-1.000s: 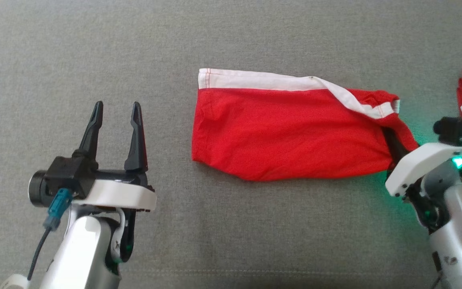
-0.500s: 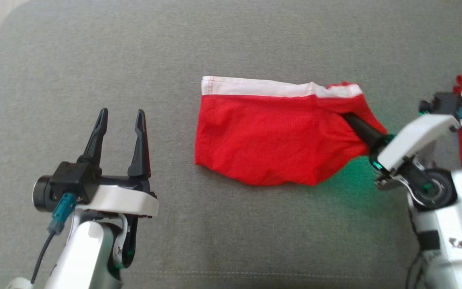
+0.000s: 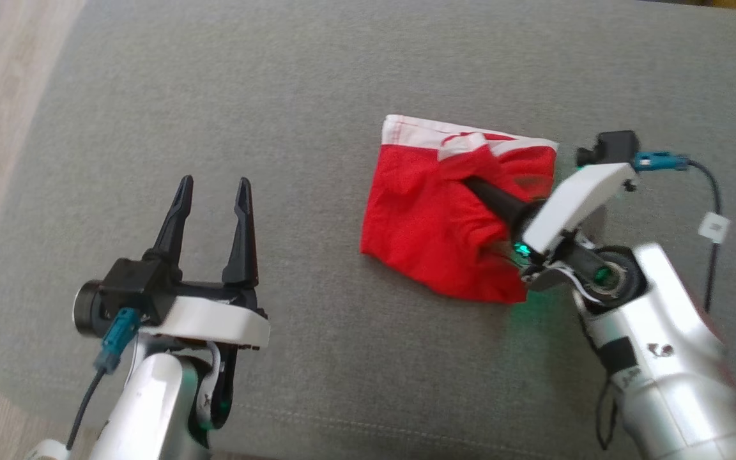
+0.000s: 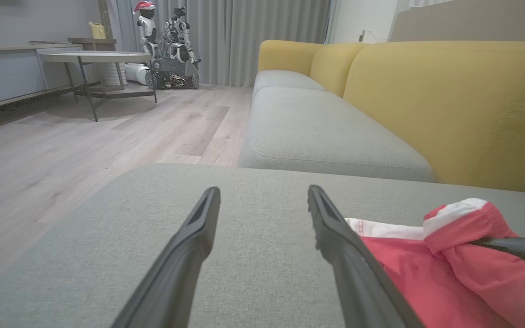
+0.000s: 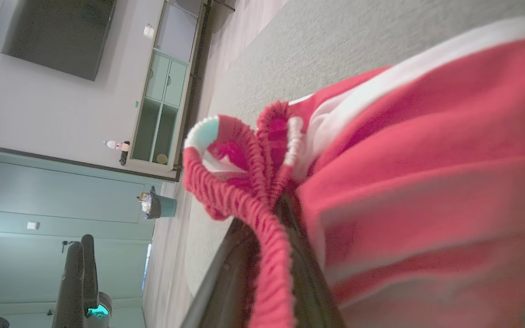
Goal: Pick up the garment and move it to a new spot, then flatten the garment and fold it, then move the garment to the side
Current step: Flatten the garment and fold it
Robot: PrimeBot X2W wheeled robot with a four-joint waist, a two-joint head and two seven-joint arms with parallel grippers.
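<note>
The red shorts (image 3: pixel 425 217) lie on the grey sofa cushion (image 3: pixel 317 96), a bit to the right of the middle. Their white band (image 3: pixel 406 131) runs from left to right along the far edge. The right pincer (image 3: pixel 470 185) is pinched shut on the cloth. It has the stretchy right end of the shorts between its two dark fingers. That end is lifted and bunched up over the rest of the shorts. The left end lies flat on the cushion.

The left pincer (image 3: pixel 213 185) is wide apart and holds nothing. It hangs over bare cushion, well away from the shorts, which are off to its right.

I think this is the folding step. The held end needs to go across to the left, to meet the flat end. The right arm is the near one and it has the cloth, so it should do this. If it lets go too soon, the bunch may flop back
</note>
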